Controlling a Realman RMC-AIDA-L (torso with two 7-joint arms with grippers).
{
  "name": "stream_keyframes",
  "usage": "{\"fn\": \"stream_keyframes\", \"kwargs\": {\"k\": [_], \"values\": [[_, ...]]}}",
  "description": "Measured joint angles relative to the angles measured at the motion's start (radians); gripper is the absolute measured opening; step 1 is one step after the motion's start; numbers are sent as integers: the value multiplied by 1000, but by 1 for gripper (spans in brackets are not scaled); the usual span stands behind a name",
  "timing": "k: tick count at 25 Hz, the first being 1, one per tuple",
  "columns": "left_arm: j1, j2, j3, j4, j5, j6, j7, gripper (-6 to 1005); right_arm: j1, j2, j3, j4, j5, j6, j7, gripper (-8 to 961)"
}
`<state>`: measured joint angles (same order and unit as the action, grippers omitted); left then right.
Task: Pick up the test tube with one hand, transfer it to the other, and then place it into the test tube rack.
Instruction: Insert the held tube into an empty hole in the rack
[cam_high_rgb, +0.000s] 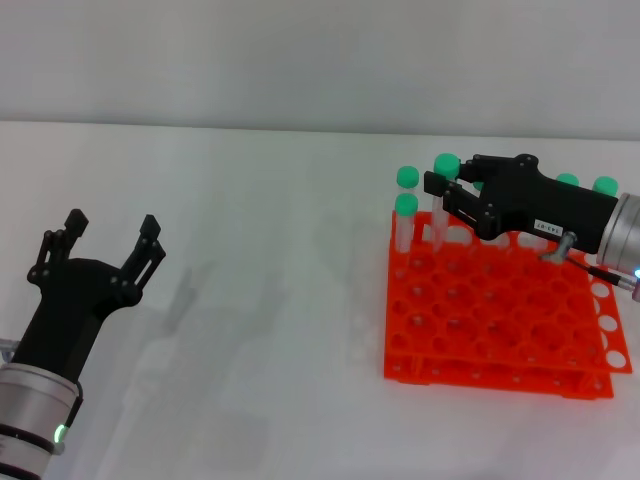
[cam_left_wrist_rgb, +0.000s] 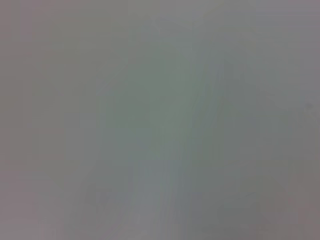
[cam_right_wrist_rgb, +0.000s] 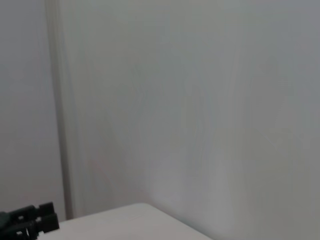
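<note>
Around right hand (cam_high_rgb: 452, 200): green-capped tubes (cam_high_rgb: 406, 178), rack (cam_high_rgb: 500, 310).

Glossy orange plastic test tube rack (cam_high_rgb: 500, 320)

There was one test tube rack (cam_high_rgb: 500, 325), orange-red and two-tiered, at about three o'clock on the white table (cam_high_rgb: 250, 300). Green-capped tubes stood along its far edge, toward twelve o'clock: five caps could be counted, one (cam_high_rgb: 406, 177) at the far corner, a second (cam_high_rgb: 405, 205) just in front of it, a third (cam_high_rgb: 446, 164) beside them, and two more, (cam_high_rgb: 567, 181) and (cam_high_rgb: 604, 185), showing past the hand. Others may have been hidden behind that hand. Two black robot hands were there: the left hand (cam_high_rgb: 95, 262) at eight o'clock, and the right hand (cam_high_rgb: 450, 195) over the rack's far row.
</note>
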<state>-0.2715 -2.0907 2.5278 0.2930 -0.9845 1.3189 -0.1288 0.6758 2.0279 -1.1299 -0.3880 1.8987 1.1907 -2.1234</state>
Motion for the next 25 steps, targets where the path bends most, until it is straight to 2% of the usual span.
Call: {"fn": "stream_keyframes", "kwargs": {"k": [18,25], "values": [[-16,1,0,-10,-11,0,0,880,-5,0,-11,52,0,-67,-3,344],[-20,1,0,-11,-17,8,0,880,-1,0,-69,53,-1,-114,-22,352]]}}
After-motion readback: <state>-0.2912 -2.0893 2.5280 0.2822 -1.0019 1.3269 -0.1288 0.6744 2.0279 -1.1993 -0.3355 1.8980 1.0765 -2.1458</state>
